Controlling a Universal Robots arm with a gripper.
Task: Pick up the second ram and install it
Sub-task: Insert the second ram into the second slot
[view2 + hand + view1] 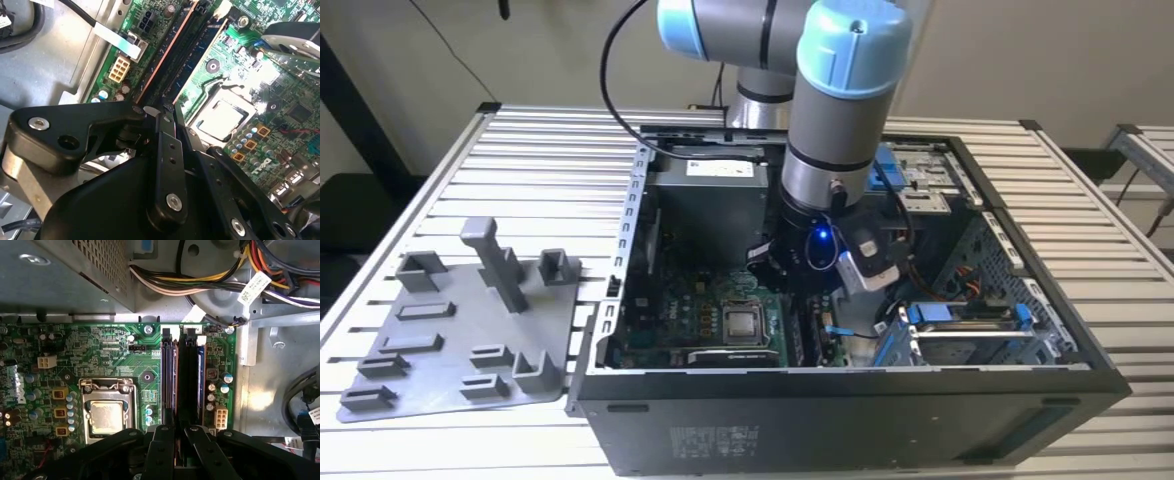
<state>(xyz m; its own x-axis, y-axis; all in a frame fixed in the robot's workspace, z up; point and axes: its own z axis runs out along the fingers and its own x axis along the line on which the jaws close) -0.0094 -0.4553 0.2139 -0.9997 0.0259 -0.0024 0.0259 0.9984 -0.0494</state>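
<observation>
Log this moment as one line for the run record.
arm: inside open PC case | gripper: over motherboard memory slots | second ram: dark stick standing in slot beyond fingers | grip: unclear

Legible Dell logo on the motherboard, white labels on cables

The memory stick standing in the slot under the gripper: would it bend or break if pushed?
The second ram looks thin, flat and straight, so probably stiff and light. Standing on edge on the motherboard, it likely takes downward pressure but might crack if pushed sideways.
</observation>
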